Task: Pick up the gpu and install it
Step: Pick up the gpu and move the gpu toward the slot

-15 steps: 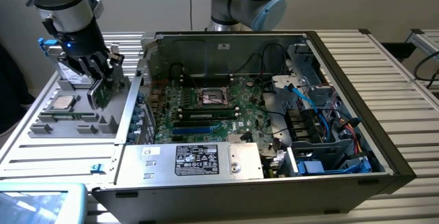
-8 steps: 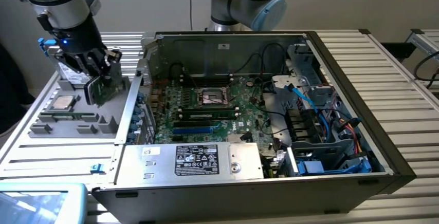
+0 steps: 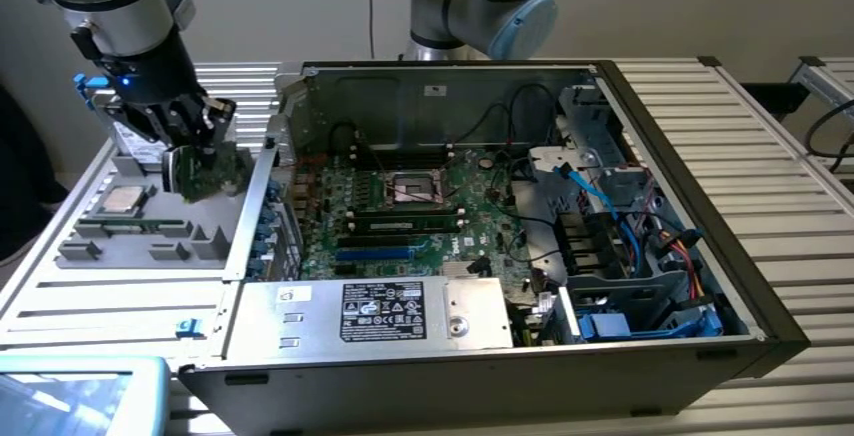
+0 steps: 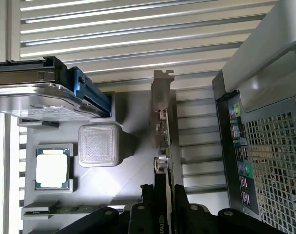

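At the left, over the grey parts tray (image 3: 134, 246), our gripper (image 3: 194, 154) is closed narrowly on the gpu (image 3: 211, 178), which stands upright on its edge. We judge that the pick-up step is in hand. The next move calls for clearing the near wall of the open computer case (image 3: 454, 371) at the right. All stands on a slatted metal table (image 3: 787, 156), with a plain wall (image 3: 294, 6) behind.
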Motion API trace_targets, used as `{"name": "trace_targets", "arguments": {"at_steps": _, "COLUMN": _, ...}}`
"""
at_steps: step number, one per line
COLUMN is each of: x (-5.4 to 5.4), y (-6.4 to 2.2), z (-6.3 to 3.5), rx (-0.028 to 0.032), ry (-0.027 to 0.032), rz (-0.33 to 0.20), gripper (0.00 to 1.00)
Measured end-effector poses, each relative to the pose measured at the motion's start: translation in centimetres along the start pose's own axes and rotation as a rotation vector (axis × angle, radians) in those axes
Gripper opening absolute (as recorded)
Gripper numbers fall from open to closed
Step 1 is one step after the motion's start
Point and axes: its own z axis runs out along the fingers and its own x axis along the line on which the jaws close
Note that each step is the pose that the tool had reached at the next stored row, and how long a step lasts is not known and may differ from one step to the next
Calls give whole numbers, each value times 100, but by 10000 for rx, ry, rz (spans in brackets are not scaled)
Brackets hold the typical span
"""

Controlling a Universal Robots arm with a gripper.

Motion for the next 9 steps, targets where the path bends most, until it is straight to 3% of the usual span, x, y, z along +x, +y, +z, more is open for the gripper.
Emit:
{"name": "trace_targets", "arguments": {"at_steps": 3, "x": 5, "y": 14, "z": -122, "rx": 0, "ry": 0, "rz": 2, "gripper": 29}}
{"name": "trace_targets", "arguments": {"at_steps": 9, "x": 6, "y": 18, "z": -150, "rx": 17, "ry": -4, "rz": 0, "gripper": 29}}
